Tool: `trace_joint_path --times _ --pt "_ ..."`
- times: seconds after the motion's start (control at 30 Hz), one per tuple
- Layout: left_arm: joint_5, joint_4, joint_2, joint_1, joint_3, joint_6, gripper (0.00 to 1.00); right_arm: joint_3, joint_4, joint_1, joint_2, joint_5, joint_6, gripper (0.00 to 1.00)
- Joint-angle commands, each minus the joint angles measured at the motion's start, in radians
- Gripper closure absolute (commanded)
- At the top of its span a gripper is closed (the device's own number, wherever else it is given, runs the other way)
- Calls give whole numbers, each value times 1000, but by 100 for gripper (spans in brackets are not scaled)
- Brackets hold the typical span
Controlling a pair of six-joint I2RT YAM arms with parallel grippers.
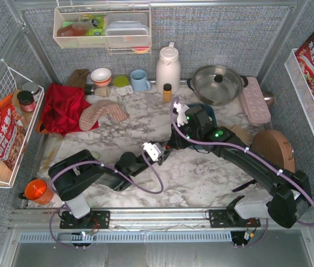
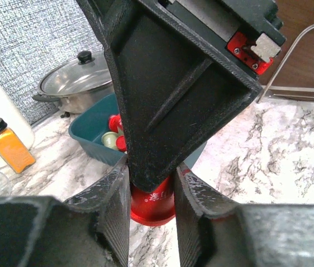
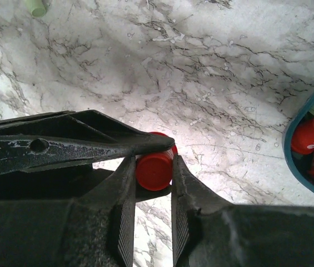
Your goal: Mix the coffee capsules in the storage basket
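Observation:
One red coffee capsule [image 2: 152, 203] is between both grippers above the marble top, just left of the storage basket. It also shows in the right wrist view [image 3: 154, 169]. My left gripper [image 2: 152, 168] is opening to let go of it. My right gripper [image 3: 153, 161] is shut on it from the other direction. In the top view the left gripper [image 1: 164, 148] and right gripper [image 1: 171, 143] meet tip to tip. The teal basket [image 2: 90, 133] holds red capsules [image 2: 114, 122] and a mint one [image 2: 110, 139]. Its rim [image 3: 290, 153] and red capsules [image 3: 312, 133] show at the right.
A loose mint capsule [image 3: 34, 6] lies on the marble. An amber spice bottle [image 1: 167, 92], white kettle [image 1: 168, 67] and lidded pot [image 1: 218, 83] stand behind the basket. A pink tray [image 1: 255, 100] and wooden board [image 1: 273, 147] are right; a red cloth [image 1: 62, 105] is left.

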Motion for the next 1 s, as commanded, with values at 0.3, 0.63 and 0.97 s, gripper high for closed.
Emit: trace_joint_path --times 0.3,0.63,0.97 --pt "-62 134 -61 -2 -64 -1 1 13 -7 -2 -30 156 28 100" --pt "-448 134 -183 -2 -174 -57 1 -40 158 -29 9 681 -51 100" --pt "-885 -813 -493 7 -6 -331 1 -91 428 -212 172 621 63 100"
